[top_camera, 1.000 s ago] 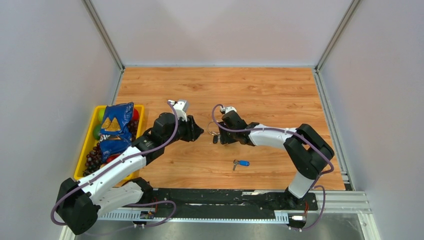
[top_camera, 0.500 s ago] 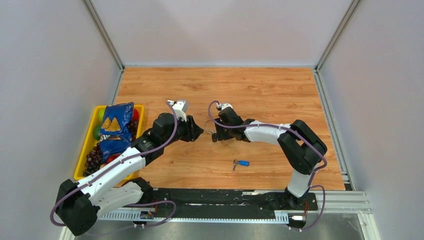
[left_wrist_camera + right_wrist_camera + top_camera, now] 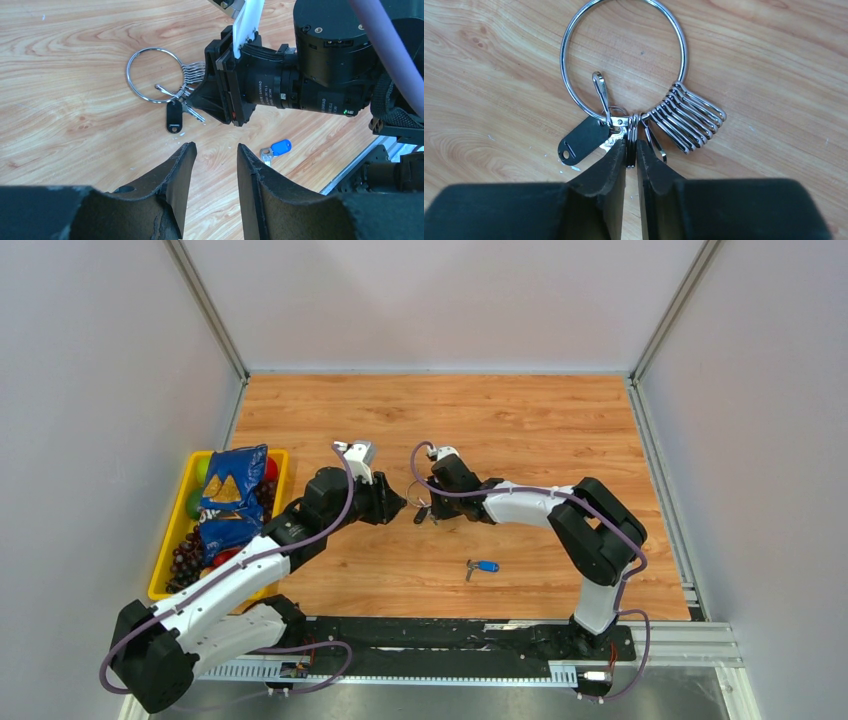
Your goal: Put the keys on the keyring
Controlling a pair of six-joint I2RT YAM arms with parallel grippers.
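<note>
Right gripper pinching keyring, blue key lying apart

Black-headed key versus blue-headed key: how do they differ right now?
The black-headed key lies against the clips on the keyring, whether hooked on I cannot tell; the blue-headed key lies alone, well apart from the keyring. The right gripper pinches the clips right beside the black-headed key; nothing touches the blue-headed key. Both lie flat on the table.
</note>
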